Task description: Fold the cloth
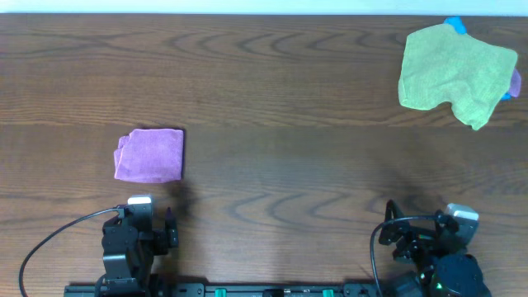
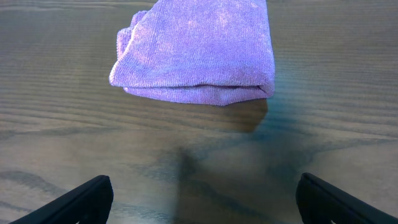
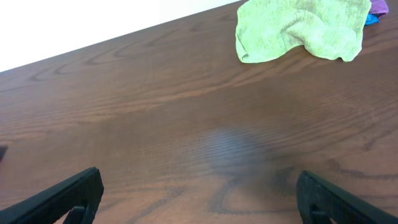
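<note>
While both arms sit at the near edge of the dark brown wood-grain worktop, the roughly square purple microfibre cloth lies flat on the left side of the worktop, a little beyond the left arm and apart from it. Seen from the left wrist, the purple microfibre cloth is doubled over on itself: a rounded fold runs along its near side, with stacked layers showing beneath it, its right edge is fairly straight and its left edge is rumpled and uneven. The left fingers are spread wide apart with nothing between them, low above bare wood on the near side of the cloth and not touching it. The right fingers are likewise spread wide and empty, over bare wood on the near right of the worktop. Well away, in the far right corner, a larger light-green cloth lies loosely crumpled with an irregular outline. A small blue item peeks out from its far edge, and a sliver of purple fabric shows at its right edge; what either of these is cannot be told. The green cloth is far from both arms.
</note>
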You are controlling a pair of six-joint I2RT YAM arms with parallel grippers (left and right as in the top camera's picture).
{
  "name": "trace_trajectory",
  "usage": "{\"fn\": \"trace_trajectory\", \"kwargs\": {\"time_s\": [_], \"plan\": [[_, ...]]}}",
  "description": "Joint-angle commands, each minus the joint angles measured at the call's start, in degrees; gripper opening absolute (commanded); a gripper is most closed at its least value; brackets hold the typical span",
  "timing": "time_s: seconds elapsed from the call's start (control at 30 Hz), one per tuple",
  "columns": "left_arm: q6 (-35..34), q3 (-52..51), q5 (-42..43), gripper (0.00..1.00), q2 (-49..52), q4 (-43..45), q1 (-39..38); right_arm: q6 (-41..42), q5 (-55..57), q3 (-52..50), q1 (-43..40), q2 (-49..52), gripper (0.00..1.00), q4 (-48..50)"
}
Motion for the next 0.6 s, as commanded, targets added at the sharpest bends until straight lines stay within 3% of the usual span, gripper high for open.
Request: {"fn": "trace_trajectory", "kwargs": {"time_s": [0.0,0.37,0.57], "plan": [[0.0,-1.7,-1.0,0.95,-0.4,-1.7,-0.2,0.8,0.7,-0.2,-0.4,-0.3,0.99,-0.1],[0.0,-1.7,-1.0,0.95,-0.4,-1.7,-0.2,-1.8,1.2,-1.9,-4.7,-0.3,0.99,0.6],[0.0,-1.7,-1.0,0.95,-0.4,-1.7,-0.2,-23.9,-11.0,-9.6,-11.2,-0.4,0.99,8.1]]}}
